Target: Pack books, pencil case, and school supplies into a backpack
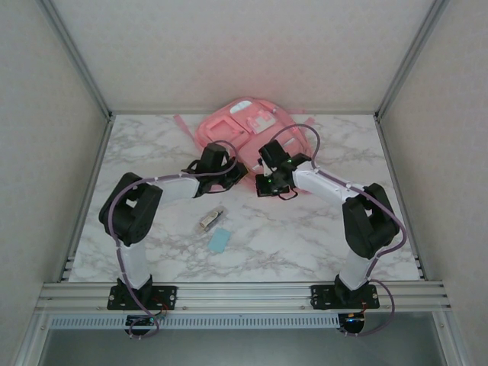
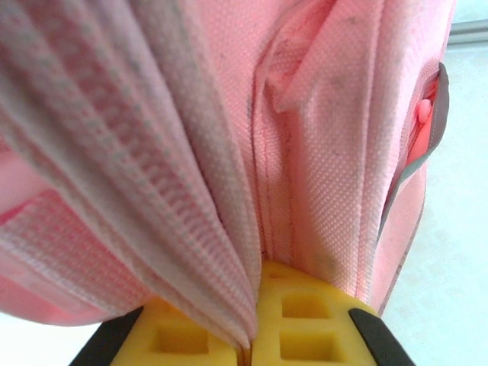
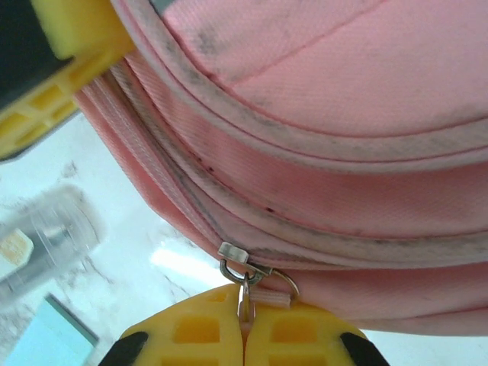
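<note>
Backpack (image 1: 244, 126), pink, lies at the far middle of the marble desk (image 1: 320, 236). Left end effector (image 2: 252, 339) is clenched on a fold of its fabric; right end effector (image 3: 244, 335) pinches its zipper pull (image 3: 244, 299). Nearer lie a blue block (image 1: 219, 242) and a silvery item (image 1: 210, 221).

The left gripper (image 2: 252, 339) has its two yellow pads (image 2: 305, 324) pressed together at the bottom of the view, pinching a ribbed, pale pink fold (image 2: 152, 175) of the backpack (image 2: 328, 152) between them. The fold fans upward and to the left from the pads, with woven pink cloth and stitched seams beside it. At the right a grey-edged rim (image 2: 440, 107) curves down, and past it lies the pale table (image 2: 454, 259).
</note>
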